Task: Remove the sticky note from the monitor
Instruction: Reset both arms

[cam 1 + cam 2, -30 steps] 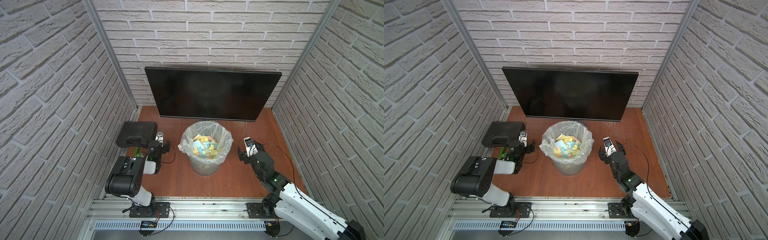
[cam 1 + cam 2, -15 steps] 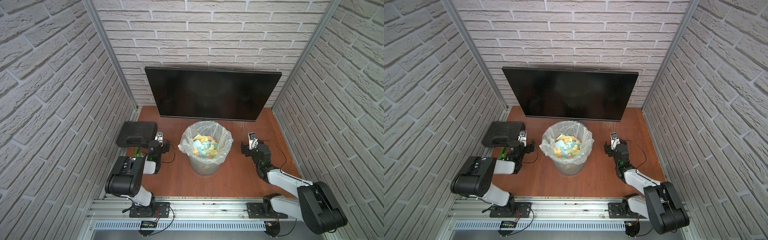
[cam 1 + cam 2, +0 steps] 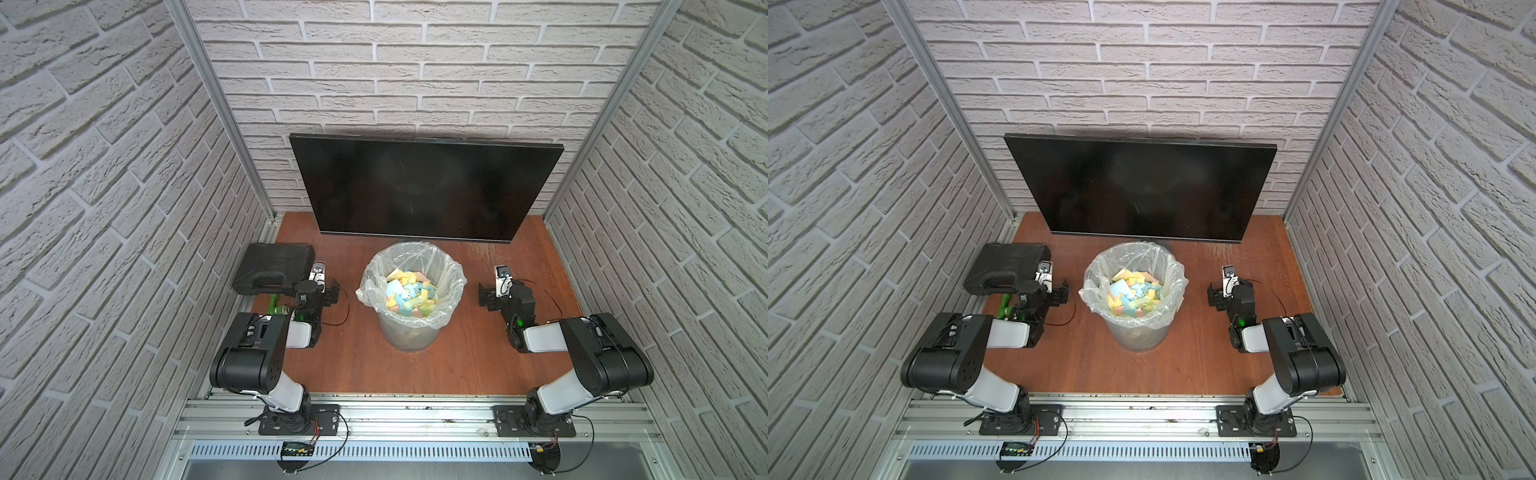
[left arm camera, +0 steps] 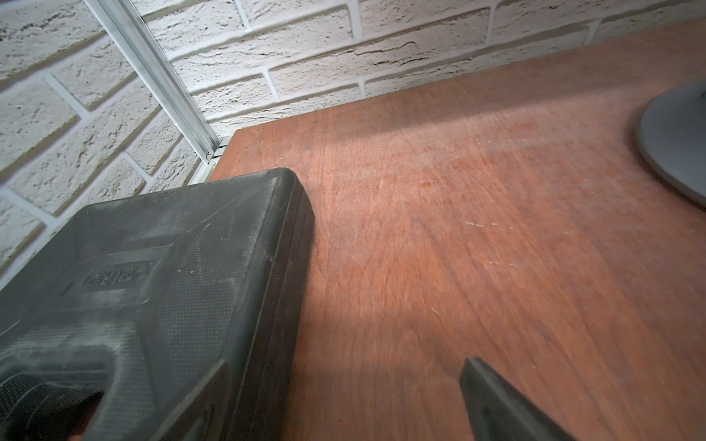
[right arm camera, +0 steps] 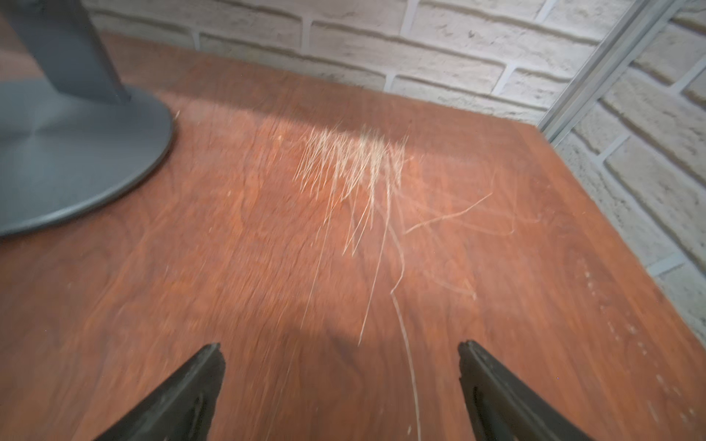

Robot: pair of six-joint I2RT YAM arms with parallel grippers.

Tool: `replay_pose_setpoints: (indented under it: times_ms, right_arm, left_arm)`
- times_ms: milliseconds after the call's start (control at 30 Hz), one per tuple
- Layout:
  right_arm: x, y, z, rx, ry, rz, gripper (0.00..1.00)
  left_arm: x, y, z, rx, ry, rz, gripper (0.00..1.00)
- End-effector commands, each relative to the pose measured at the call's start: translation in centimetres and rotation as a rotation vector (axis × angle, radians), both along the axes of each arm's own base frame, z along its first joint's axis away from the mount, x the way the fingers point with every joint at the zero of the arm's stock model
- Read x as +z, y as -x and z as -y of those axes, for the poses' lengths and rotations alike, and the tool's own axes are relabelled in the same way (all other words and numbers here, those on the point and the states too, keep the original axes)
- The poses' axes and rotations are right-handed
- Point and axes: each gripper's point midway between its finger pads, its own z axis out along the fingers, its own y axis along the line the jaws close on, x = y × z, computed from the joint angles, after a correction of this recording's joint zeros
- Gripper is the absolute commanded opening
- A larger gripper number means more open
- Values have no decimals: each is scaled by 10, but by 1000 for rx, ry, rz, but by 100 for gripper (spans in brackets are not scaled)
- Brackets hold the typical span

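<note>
The wide black monitor (image 3: 424,189) is standing upright at the bench's (image 3: 465,361) back, dark glossy face pointing forward; its round grey base (image 5: 76,164) is sitting flat.

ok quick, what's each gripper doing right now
left gripper: open, holding nothing
right gripper: open, holding nothing

left arm (image 3: 257,349) and right arm (image 3: 598,353) folded low, both jaws wide apart.

monitor (image 3: 424,191): at the back of the desk (image 3: 457,361)
bin (image 3: 409,338): before the monitor
case (image 3: 272,266): left of the bin
</note>
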Motion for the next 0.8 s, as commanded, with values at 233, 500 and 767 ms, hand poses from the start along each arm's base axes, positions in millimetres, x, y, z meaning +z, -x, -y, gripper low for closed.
replay_pose_setpoints:
  times_ms: [233,500,767]
  right_arm:
    - [17,-11,7,-47,-32,48,99]
    - [16,-12,7,-39,-38,40,99]
    - [16,-12,7,-38,-42,38,99]
  left_arm:
    - [12,-8,-2,3,13,45,98]
    - [13,-8,-2,4,13,48,98]
    - [13,-8,-2,3,14,47,98]
